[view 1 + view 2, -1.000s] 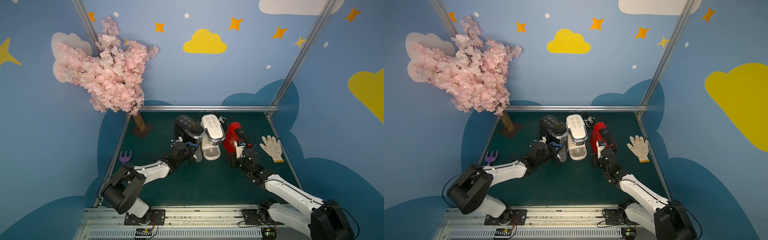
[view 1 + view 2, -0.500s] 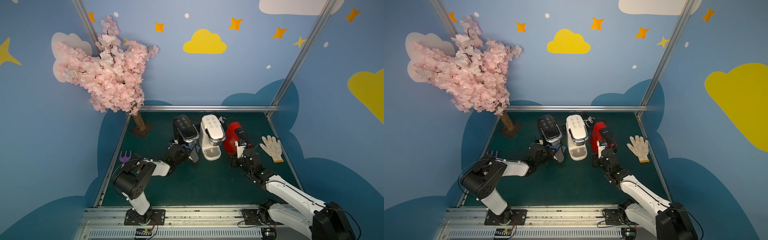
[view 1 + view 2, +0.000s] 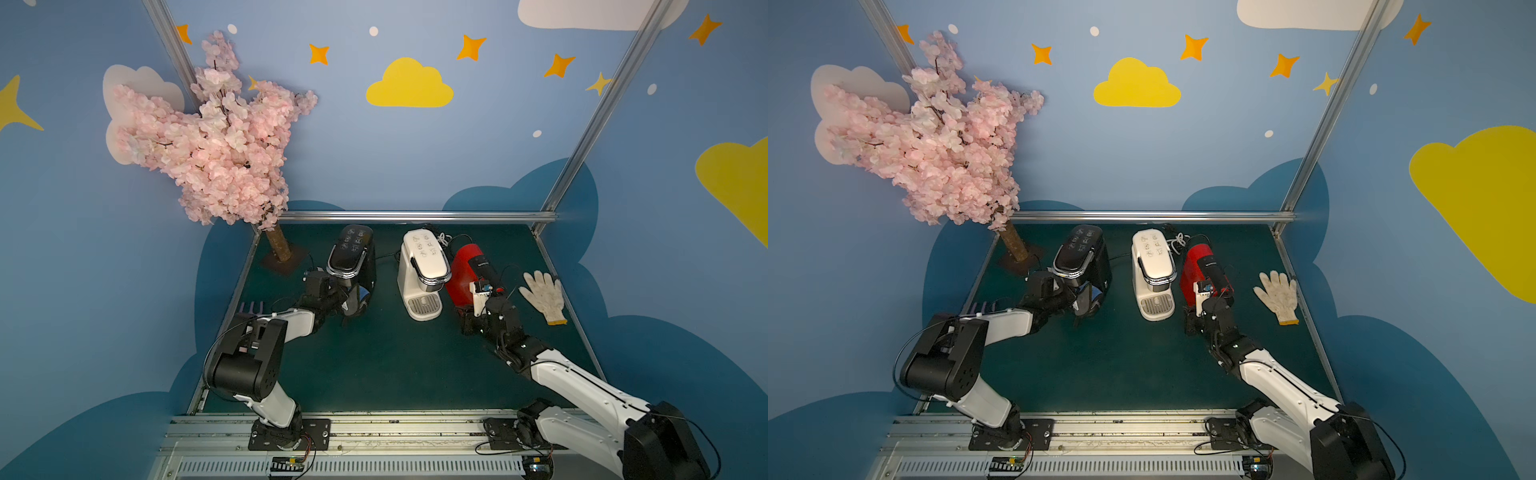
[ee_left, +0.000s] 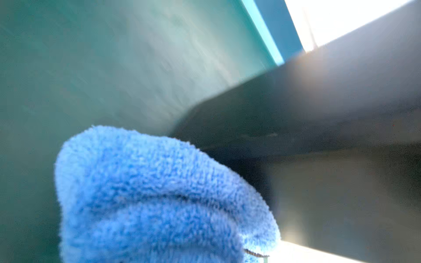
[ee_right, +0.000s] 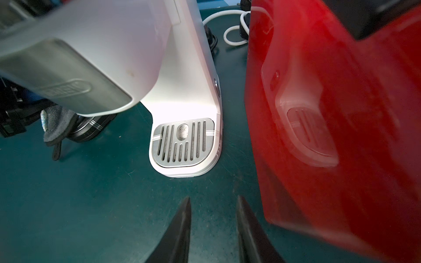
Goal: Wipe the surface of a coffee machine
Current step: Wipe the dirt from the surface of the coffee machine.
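Left wrist view: blue cloth in left gripper beside black machine.

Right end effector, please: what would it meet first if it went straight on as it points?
Probably the coffee machine at its base, across bare mat; the red machine stands close beside that line, depth unclear.
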Robot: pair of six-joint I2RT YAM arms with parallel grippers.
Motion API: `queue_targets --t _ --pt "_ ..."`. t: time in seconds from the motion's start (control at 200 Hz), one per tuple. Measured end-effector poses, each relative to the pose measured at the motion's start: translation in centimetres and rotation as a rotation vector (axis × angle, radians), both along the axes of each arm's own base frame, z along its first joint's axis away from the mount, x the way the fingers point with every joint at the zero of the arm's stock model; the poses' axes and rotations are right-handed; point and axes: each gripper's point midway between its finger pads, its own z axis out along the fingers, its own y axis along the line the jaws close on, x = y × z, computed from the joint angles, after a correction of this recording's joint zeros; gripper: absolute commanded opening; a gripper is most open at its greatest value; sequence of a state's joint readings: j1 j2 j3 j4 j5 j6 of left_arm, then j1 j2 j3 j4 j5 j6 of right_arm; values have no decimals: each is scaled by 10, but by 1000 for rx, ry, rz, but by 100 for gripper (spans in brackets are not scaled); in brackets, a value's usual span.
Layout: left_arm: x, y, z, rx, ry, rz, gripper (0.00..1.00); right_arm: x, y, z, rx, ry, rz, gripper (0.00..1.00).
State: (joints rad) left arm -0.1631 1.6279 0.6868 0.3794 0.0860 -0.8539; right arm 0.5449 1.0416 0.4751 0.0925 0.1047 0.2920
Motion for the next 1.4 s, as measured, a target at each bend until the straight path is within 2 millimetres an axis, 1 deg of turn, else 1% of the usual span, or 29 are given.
queue_targets --t 0.13,0.235,0.365,0.506,0.576,0.636,0.711,0.776,0.846,0.911,0.981,1.036,1.081,1.131,1.176,1.211,1.271,1.322,1.402 --pt "0 17 2 22 8 25 3 0 0 -1 -3 3 0 34" --pt "2 29 19 34 -33 51 3 0 0 -2 -3 4 0 34" --pt "0 28 41 31 -89 47 3 0 0 -4 -7 12 0 34" --pt "-13 31 57 39 -120 50 3 0 0 -8 -13 23 0 34" --pt "-21 35 70 58 -135 62 3 0 0 -9 -14 25 1 34" --pt "-28 41 87 79 -166 77 3 0 0 -10 -15 26 1 34" --pt "-38 49 114 110 -214 100 3 0 0 -10 -16 27 1 34" --pt "-45 54 143 138 -270 115 3 1 1 -9 -15 26 1 34" --pt "-50 57 182 164 -340 120 3 2 1 -8 -13 24 1 34" --pt "-54 56 221 180 -416 108 3 3 2 -7 -11 23 2 34" --pt "-60 46 262 197 -502 73 3 3 4 -6 -7 22 7 34" --pt "-63 33 287 209 -552 30 3 3 4 -7 -7 25 9 34" --pt "-65 18 304 216 -581 -17 3 4 5 -8 -8 29 9 34" --pt "-63 -1 317 233 -595 -72 3 4 5 -10 -9 33 10 34" --pt "-61 -24 327 246 -610 -135 3 4 5 -12 -10 38 11 34" --pt "-58 -41 330 263 -609 -180 3 4 5 -13 -12 41 12 34" --pt "-53 -70 329 297 -592 -255 3 4 6 -14 -14 46 12 34" --pt "-45 -94 320 332 -561 -314 3 4 6 -15 -15 47 12 34" --pt "-32 -119 303 392 -503 -376 3 4 6 -15 -15 46 12 34"
